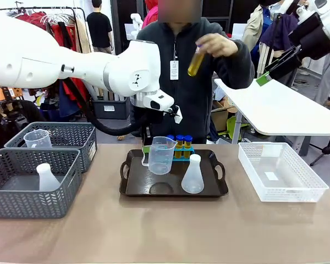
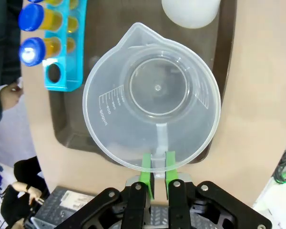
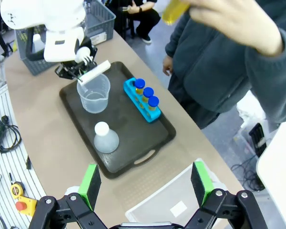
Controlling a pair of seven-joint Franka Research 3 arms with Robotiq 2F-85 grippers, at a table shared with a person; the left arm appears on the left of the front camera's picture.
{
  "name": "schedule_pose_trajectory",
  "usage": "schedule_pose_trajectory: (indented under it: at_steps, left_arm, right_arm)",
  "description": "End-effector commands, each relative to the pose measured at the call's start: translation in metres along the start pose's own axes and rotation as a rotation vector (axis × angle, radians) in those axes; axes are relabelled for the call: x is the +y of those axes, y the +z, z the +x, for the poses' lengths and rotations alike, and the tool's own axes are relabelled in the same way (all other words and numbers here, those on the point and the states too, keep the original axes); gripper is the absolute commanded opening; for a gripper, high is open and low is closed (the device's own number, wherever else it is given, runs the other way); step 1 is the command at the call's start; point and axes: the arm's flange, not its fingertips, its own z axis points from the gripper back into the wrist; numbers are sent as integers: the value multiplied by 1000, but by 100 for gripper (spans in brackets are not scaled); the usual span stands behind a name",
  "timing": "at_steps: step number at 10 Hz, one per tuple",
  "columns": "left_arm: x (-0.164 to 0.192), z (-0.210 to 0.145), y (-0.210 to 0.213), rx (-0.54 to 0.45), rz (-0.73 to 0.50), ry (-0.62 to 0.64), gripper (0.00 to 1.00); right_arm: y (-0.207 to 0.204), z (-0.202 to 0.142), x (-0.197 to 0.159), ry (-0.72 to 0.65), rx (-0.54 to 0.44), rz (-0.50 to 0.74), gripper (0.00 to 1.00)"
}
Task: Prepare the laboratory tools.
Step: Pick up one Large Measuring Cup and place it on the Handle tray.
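Evidently the beaker is being set down: the left claw [image 2: 156, 168] is clamped on the handle of the measuring beaker [image 1: 161, 155], at ten o'clock over the dark tray [image 1: 133, 190]. Release comes next (lifting clear without tipping it). Rightward stand the tube rack [image 1: 182, 149], the conical flask [image 1: 193, 175], the person's raised tube [image 1: 196, 61]; the right claw [image 3: 146, 180] hangs apart.

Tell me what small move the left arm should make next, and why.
Probably lower the beaker the last bit onto the tray before opening the jaws. The left gripper is shut on the handle of the measuring beaker, which seems to hang upright a little above the dark tray beside the conical flask and the tube rack, so it is not yet placed.
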Motion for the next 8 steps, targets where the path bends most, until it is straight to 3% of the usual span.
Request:
schedule_pose_trajectory:
  at_steps: [1,8]
  left_arm:
    - [-3,-7,-13,-24,-6,-23,0]
    - [7,-15,-52,-58,-45,12,0]
  right_arm:
    - [1,0,0,2,-8,3,100]
    - [1,0,0,2,-8,3,100]
